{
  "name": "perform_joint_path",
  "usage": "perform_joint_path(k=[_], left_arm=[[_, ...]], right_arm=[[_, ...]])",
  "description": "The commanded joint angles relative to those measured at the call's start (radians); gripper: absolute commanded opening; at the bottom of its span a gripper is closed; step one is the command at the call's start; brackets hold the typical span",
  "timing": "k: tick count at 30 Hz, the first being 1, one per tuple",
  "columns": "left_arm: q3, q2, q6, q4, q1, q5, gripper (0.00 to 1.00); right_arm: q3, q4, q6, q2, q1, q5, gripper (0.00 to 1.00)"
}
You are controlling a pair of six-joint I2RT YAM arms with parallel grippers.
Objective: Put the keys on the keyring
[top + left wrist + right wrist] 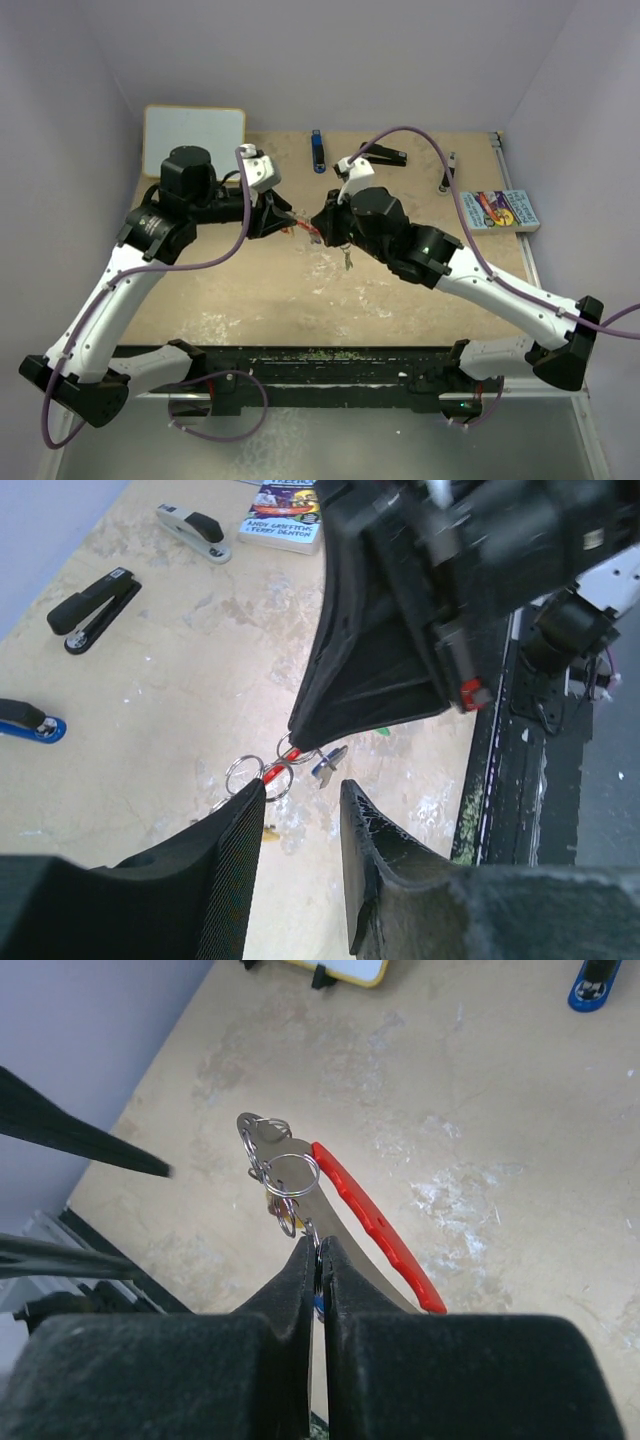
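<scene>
The threading step seemed in hand. The right end effector (318, 1247) was pinched shut on a small ring of the keyring (372, 1218), holding it in mid-air over the middle of the worktop (480, 1090). The left end effector (300, 788), just to its left, stood part open and empty; its next move probably called for a fine pinch. One keyring and three split rings (290, 1175) showed. Only one blue-tagged key (328, 766) was plain.

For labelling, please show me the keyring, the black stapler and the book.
keyring (375, 1225): right wrist view, middle of red arm.
black stapler (95, 602): left wrist view, top arm.
book (500, 210): top view, cover.
</scene>
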Motion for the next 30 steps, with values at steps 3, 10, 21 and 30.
perform_joint_path(k=[3,10,21,30], left_arm=[[-0.114,0.029,-0.217,0.267,-0.043,-0.095,0.39],[-0.105,0.082,-0.207,0.300,-0.079,-0.230,0.39],[-0.109,0.057,-0.204,0.370,-0.079,-0.233,0.40],[-0.141,0.026,-0.206,0.384,-0.079,-0.183,0.40]], right_arm=[[0.138,0.023,0.085,0.002,0.003,0.107,0.00],[0.171,0.025,0.109,0.028,0.003,0.141,0.00],[0.174,0.026,0.131,0.039,0.002,0.136,0.00],[0.197,0.014,0.143,0.065,0.002,0.120,0.00]])
